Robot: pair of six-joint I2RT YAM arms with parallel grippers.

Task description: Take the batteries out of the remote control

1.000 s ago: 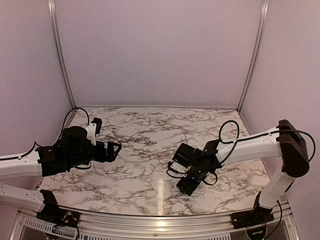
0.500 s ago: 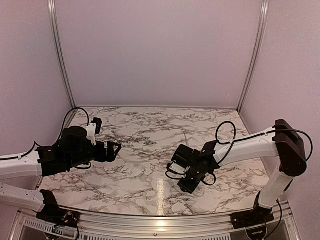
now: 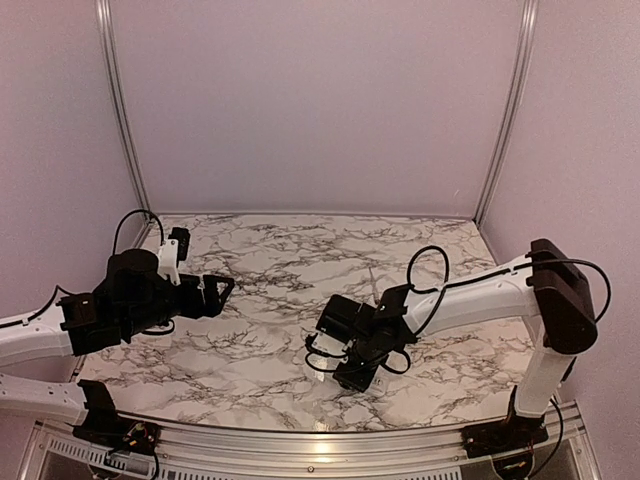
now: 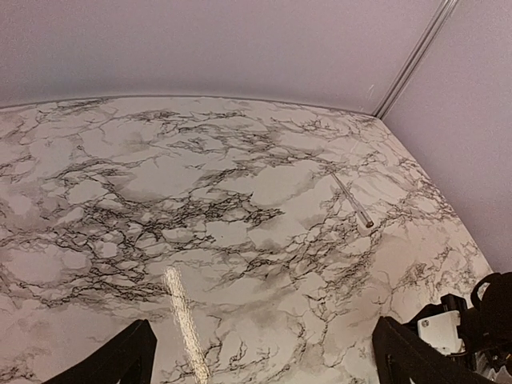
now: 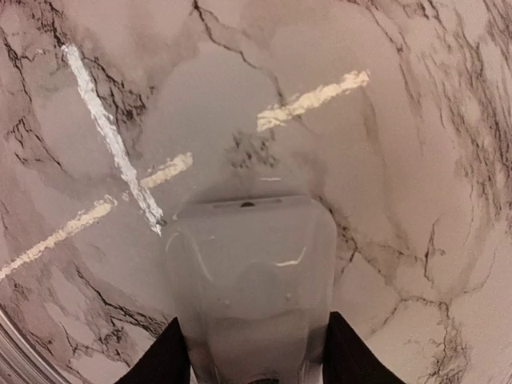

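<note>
In the right wrist view my right gripper (image 5: pixel 258 356) is shut on the remote control (image 5: pixel 250 264). It shows as a pale white-grey slim body sticking out between the two dark fingers (image 5: pixel 164 356), just above the marble table. In the top view my right gripper (image 3: pixel 342 370) is low over the near middle of the table, and its body hides the remote. My left gripper (image 3: pixel 222 290) is open and empty above the left side of the table. Its dark fingertips (image 4: pixel 120 360) stand wide apart. No batteries are in view.
A thin grey rod (image 4: pixel 352 200) lies on the marble table (image 3: pixel 270 260) right of centre, faint in the top view (image 3: pixel 372 275). The right arm's wrist (image 4: pixel 448 328) shows at the lower right of the left wrist view. Walls close the back and sides.
My right arm has moved to the left across the near table with the remote in its gripper. My left arm has drawn back a little to the left and turned.
</note>
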